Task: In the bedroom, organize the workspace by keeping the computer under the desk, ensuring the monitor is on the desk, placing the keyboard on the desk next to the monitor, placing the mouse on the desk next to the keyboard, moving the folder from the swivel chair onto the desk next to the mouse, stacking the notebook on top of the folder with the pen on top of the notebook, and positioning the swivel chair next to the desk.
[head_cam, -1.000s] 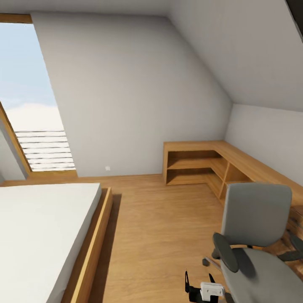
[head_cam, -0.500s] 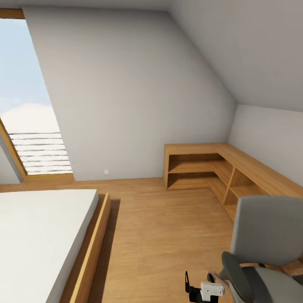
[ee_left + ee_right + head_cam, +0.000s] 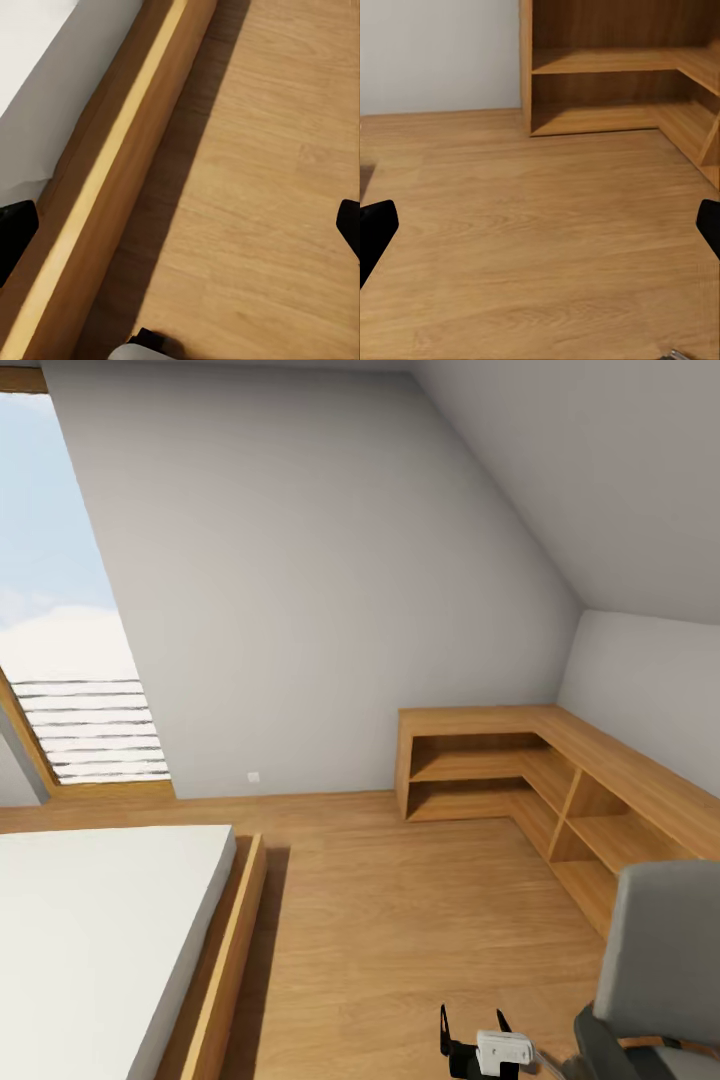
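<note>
Floorboards of warm light wood (image 3: pixel 400 920) are running wide and bare through the middle of the room, from the far grey wall (image 3: pixel 300 610) toward the robot. One low bed with a white mattress and a wooden frame (image 3: pixel 215 970) is bounding that floor along the head view's left, its long wooden side rail forming a straight edge with a dark shadow beside it; the left wrist view is looking down on that same rail (image 3: pixel 112 187) and the boards just beside it. One L-shaped open wooden shelf unit (image 3: pixel 520 770) is sitting in the far right corner under the sloping ceiling, two shelf levels showing in each bay, and the right wrist view is facing it (image 3: pixel 615 82) across bare boards. One tall slanted window with a wooden frame (image 3: pixel 70 650) is taking up the left end of the far wall. One grey upholstered swivel chair with black armrests (image 3: pixel 665 960) is standing at the lower right corner of the head view, partly cut by the frame. The left gripper (image 3: pixel 180 229) is spread wide, grasping nothing, above the floor by the bed rail. The right gripper (image 3: pixel 540 229) is likewise spread apart over bare boards.
</note>
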Controlling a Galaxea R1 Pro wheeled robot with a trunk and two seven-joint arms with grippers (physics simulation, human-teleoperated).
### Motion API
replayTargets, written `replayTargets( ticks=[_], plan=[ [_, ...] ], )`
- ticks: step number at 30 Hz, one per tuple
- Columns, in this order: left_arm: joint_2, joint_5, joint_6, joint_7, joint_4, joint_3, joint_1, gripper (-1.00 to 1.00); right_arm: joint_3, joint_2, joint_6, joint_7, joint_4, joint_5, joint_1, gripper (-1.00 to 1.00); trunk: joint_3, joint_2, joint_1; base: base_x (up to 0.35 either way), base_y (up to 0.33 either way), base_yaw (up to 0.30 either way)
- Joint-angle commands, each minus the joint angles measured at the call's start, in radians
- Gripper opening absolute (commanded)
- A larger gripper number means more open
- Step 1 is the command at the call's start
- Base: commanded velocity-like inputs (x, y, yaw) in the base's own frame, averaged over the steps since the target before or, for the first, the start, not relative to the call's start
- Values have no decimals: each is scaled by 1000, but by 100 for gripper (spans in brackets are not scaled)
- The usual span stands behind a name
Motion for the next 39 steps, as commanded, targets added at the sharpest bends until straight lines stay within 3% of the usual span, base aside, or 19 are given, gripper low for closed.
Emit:
replayTargets(
  ticks=[1, 39],
  plan=[
    [1, 8, -3, 7, -2, -8, 0, 100, 6, 0, -2, -10, 1, 5, -1, 100, -2, -2, 1, 305, 123, 0],
    [1, 8, -3, 8, -2, -8, 0, 100, 6, 0, -2, -13, 2, 5, -1, 100, -2, -2, 1, 325, 10, 0]
  ],
)
